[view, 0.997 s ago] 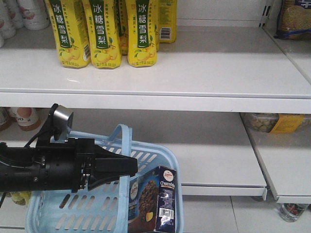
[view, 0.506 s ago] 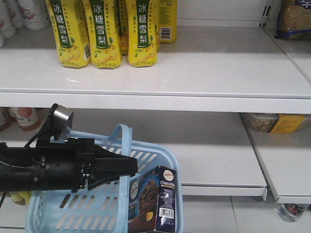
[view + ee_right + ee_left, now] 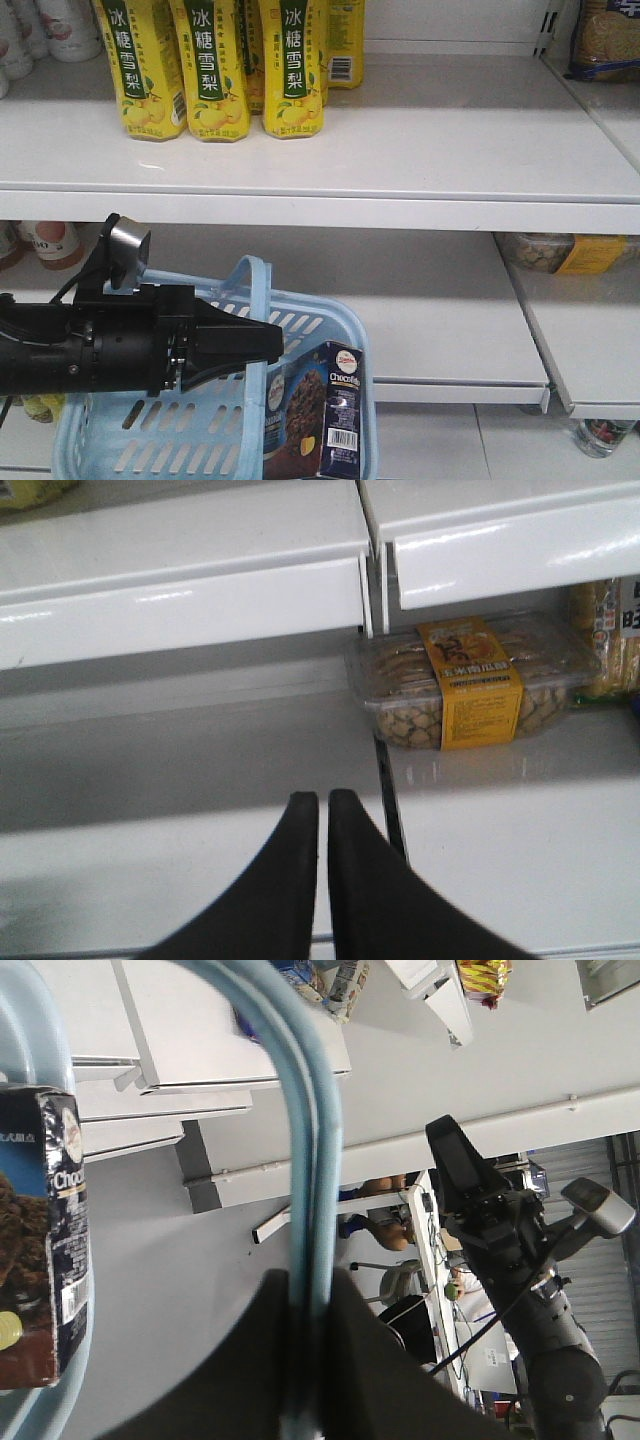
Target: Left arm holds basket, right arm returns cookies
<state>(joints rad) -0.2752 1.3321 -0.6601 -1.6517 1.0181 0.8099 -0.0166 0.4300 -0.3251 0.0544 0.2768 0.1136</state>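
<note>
The basket (image 3: 345,325) contained the cookies (image 3: 322,412), upright in its right corner. Left gripper (image 3: 312,1305) jaws clamped the basket handle (image 3: 312,1140); right gripper (image 3: 322,802) jaws were together, empty. The left gripper's and basket's positions matched the earlier frame.

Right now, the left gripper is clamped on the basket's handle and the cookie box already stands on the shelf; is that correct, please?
Not quite: the cookie box is in the basket, not on the shelf, as the exterior front-facing view shows. The left gripper is indeed clamped on the basket's handle.
</note>
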